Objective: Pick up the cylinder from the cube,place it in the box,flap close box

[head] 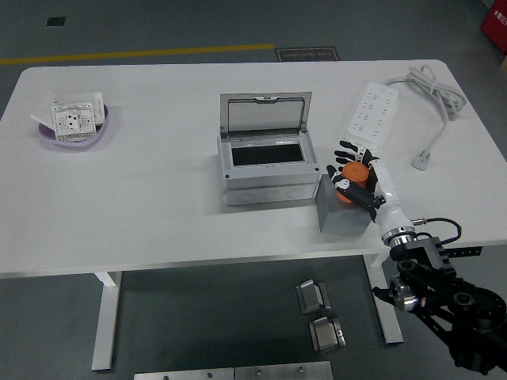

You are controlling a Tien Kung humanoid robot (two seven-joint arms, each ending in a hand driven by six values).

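Note:
An orange cylinder (353, 179) stands on a grey cube (342, 209) at the table's front right. My right hand (349, 176) comes in from the lower right and its black-tipped fingers are open on either side of the cylinder. Left of the cube stands the grey box (265, 184), with its hinged lid (264, 114) raised upright at the back and its dark inside showing. The cylinder is still on top of the cube. My left arm is out of view.
A white power strip (371, 112) with a coiled cable (432, 91) lies at the back right. A purple dish (74, 127) holding white socket parts sits at the far left. Metal parts (319, 313) lie on the floor below the table's front edge.

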